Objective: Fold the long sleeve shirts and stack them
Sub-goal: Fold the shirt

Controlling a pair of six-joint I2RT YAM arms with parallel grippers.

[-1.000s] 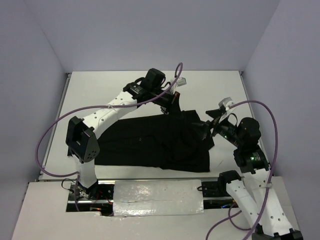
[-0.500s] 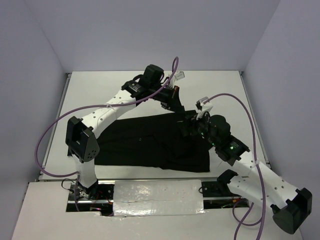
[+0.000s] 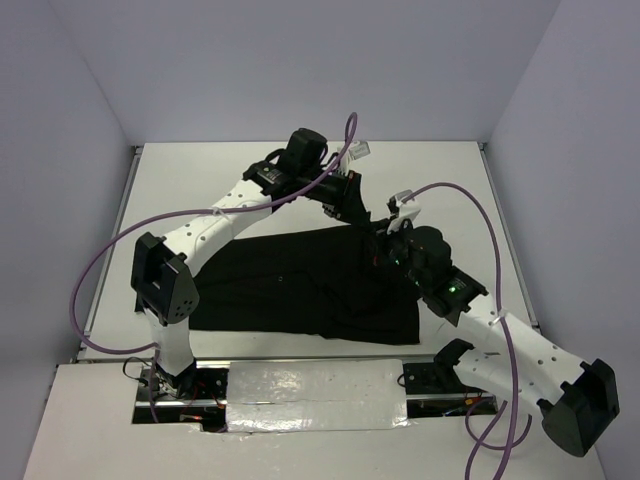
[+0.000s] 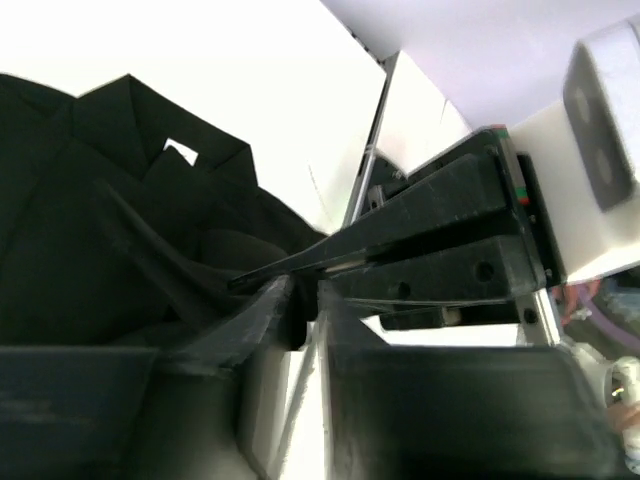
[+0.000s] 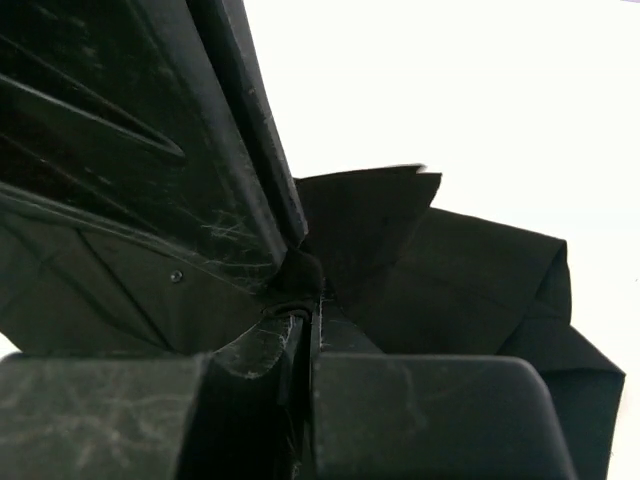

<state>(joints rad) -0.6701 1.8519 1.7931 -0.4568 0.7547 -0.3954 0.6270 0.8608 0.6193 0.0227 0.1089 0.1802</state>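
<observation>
The black long sleeve shirt lies spread across the white table, its right end bunched into folds. Both grippers meet at its upper right corner. My left gripper reaches in from the far side. In the left wrist view its jaws stand slightly apart, open, with a lump of black fabric still between the tips. My right gripper is shut on that same raised fold, its tips pinching the cloth. The right gripper's dark fingers cross just above the left tips.
The white table is boxed in by pale walls on three sides. Purple cables loop off both arms. A taped silver strip runs along the near edge between the arm bases.
The right arm swung in from the right to the left gripper and shut its open jaws on the raised fabric. The left jaws, shut before, have parted.
</observation>
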